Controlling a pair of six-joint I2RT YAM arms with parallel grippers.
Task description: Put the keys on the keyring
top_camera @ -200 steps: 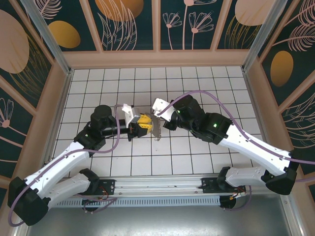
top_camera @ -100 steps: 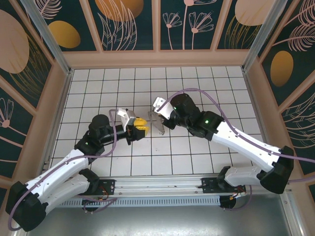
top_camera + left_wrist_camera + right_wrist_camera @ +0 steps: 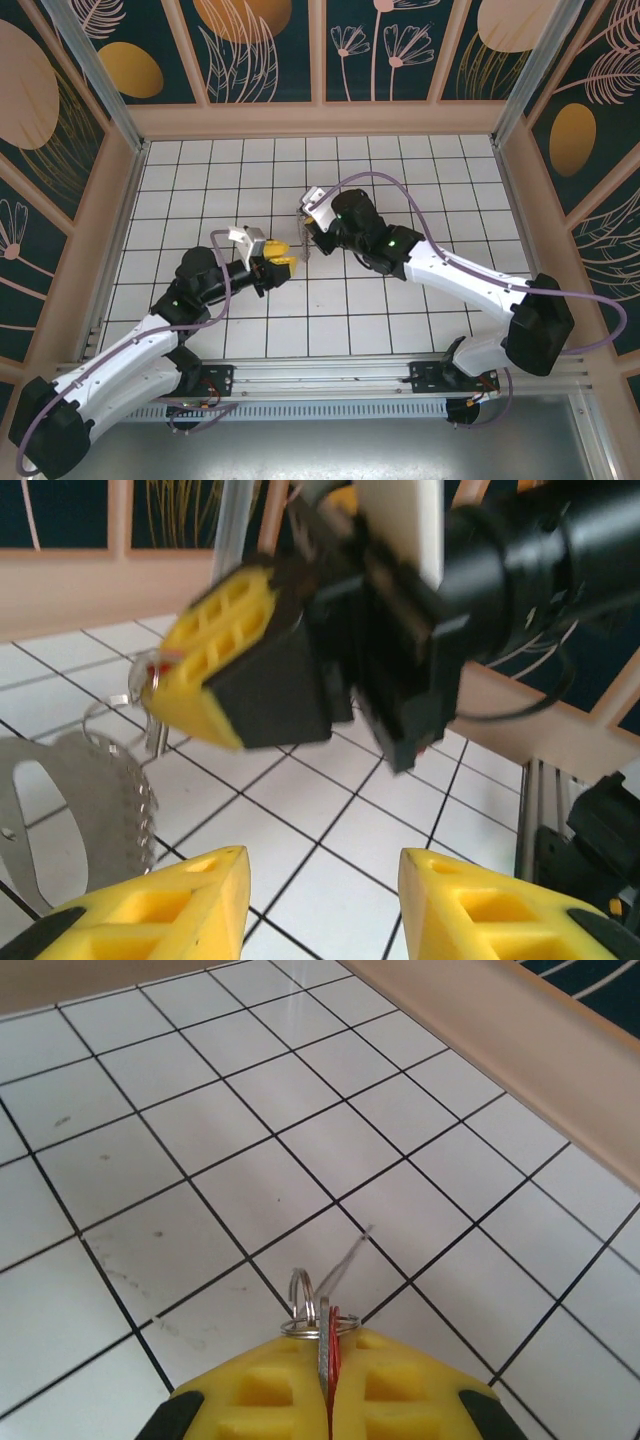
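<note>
Above the desk's middle, the red-headed key (image 3: pixel 336 1328) is pinched in the right tool (image 3: pixel 328 1360), closed tight on it. The keyring (image 3: pixel 90 800) dangles just beneath. Facing them, the left tool (image 3: pixel 318 880) gapes partway, empty.

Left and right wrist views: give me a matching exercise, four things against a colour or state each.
Things:
1 left tool
2 right tool
3 key
4 strap

Colours or states:
A red head
B shut on the key
C beige, with an oval hole
D open, empty

Pairs: 1-D, 2-B, 3-A, 4-C
</note>
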